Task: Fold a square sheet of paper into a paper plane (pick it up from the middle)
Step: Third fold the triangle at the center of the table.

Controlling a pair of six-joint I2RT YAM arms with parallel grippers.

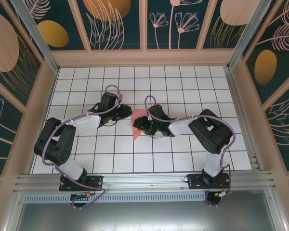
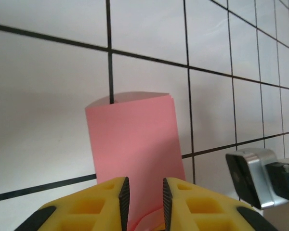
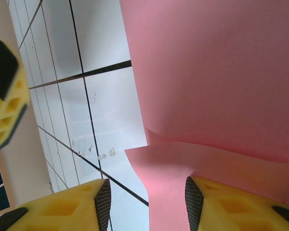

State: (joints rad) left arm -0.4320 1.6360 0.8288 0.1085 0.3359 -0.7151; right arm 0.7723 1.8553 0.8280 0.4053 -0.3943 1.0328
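**Pink sheet between two open grippers**

The square sheet of paper, partly folded, lies mid-table. The left gripper hovers beside one edge, jaws slightly apart and not pinching. The right gripper gapes wider, with paper beside one finger.

Pink paper lies mid-table on white tiled table. Left gripper at paper's left edge. Right gripper over paper's right side. Arms angled inward, facing each other.

Top camera looks down from behind; both wrist cameras closely face the same pink paper.
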